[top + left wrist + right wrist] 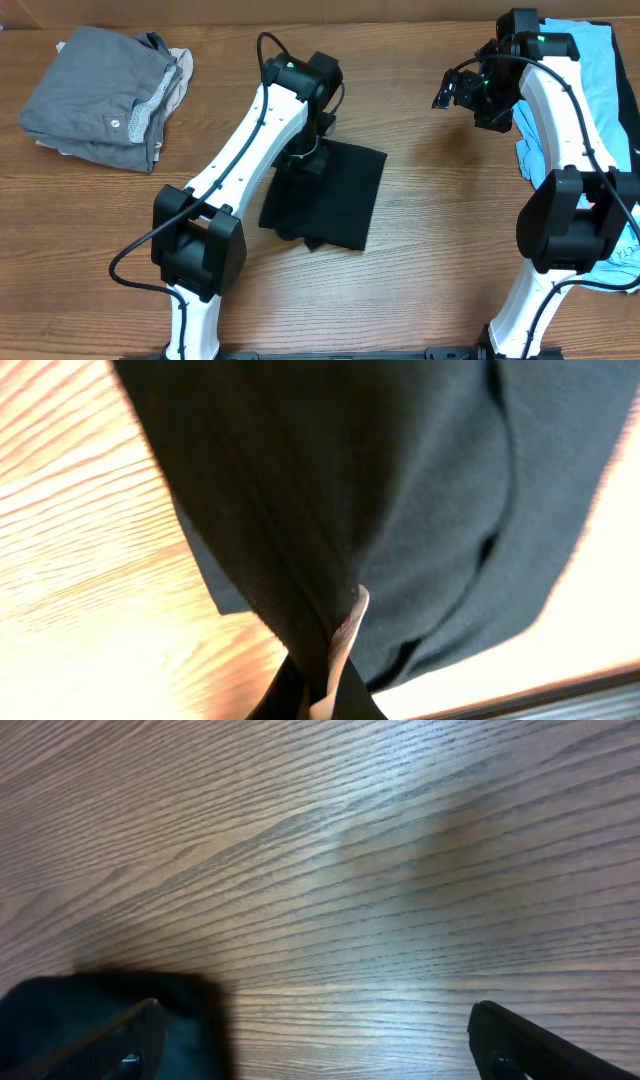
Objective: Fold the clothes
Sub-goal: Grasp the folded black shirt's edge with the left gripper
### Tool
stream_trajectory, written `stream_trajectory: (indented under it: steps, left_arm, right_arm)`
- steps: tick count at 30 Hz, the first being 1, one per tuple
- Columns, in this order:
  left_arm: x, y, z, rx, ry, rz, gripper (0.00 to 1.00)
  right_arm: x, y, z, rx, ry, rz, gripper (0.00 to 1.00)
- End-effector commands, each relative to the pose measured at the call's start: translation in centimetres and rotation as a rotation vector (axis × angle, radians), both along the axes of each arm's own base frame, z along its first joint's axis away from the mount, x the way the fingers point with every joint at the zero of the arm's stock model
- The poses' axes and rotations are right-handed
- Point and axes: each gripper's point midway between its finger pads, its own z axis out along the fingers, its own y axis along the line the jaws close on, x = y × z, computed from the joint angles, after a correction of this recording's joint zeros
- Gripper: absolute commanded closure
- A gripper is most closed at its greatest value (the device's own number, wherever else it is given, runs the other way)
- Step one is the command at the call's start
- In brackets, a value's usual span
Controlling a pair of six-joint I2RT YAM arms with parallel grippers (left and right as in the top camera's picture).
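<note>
On the wood-grain tabletop [420,290] the black T-shirt [335,195] lies at centre, one edge pinched tight in the left tool [330,680], the right tool [460,90] wide and empty nearby; a fold looks begun, next needing that edge carried across.

Soft even light; overexposed table [80,560] beside blurry black T-shirt [400,490].

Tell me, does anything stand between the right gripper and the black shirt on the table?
Nothing visible does. Only bare table lies between the open right gripper and the black shirt. The left gripper, shut on the shirt, is at its far side.
</note>
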Motion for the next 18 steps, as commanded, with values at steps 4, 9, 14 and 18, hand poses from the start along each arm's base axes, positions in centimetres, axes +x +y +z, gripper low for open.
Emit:
stream_trajectory:
  steps: [4,9,14,18]
  left_arm:
    - [0.9,6.4,-4.3,0.180,-0.013,0.105,0.96]
    - [0.7,9.9,-9.0,0.230,-0.020,0.162,0.58]
    - [1.4,11.6,-10.0,0.190,-0.027,0.243,0.35]
    - [3.0,11.2,-7.9,0.134,-0.049,0.237,0.30]
  right_arm:
    - [0.4,-0.4,0.1,-0.010,-0.011,-0.008,0.00]
    - [0.3,-0.4,0.1,-0.010,-0.006,-0.008,0.00]
    - [0.3,-0.3,0.1,-0.009,-0.005,-0.008,0.00]
    - [0.4,-0.4,0.1,-0.010,-0.010,-0.008,0.00]
